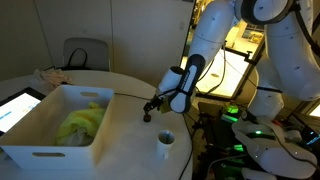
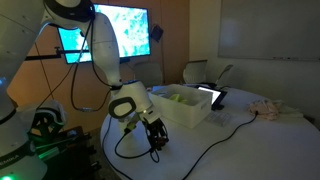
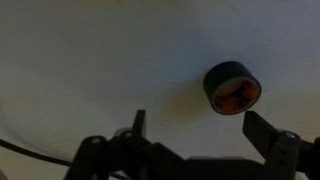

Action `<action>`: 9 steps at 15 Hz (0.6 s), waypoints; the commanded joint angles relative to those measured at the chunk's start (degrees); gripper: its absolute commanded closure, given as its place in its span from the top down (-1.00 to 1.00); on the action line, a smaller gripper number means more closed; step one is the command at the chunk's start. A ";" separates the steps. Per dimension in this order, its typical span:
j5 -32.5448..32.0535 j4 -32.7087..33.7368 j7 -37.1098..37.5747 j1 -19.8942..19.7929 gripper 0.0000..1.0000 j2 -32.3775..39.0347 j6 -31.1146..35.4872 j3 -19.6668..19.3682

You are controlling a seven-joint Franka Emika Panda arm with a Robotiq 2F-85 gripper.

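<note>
White bin (image 1: 45, 150) holds yellow-green material (image 1: 82, 122); small cup (image 3: 232, 88) holds something orange. Gripper (image 3: 200, 128) released, jaws spread, nothing held. The small cup lies ahead of the jaws, off-centre, not touching.

You are working in a dim office or lab room, at a round white table (image 1: 125, 85) with an office chair (image 1: 85, 52) behind it. In an exterior view a large wall screen (image 2: 125, 30) glows near a whiteboard (image 2: 265, 30), and a lit tablet (image 2: 212, 96) sits on the table
</note>
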 commanded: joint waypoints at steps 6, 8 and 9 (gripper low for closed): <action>3.58 3.62 -4.18 -1.37 1.00 3.04 0.00 2.32; 3.79 3.84 -4.39 -1.12 1.00 3.72 0.20 2.02; 4.00 4.08 -4.43 -0.94 1.00 4.07 0.05 1.60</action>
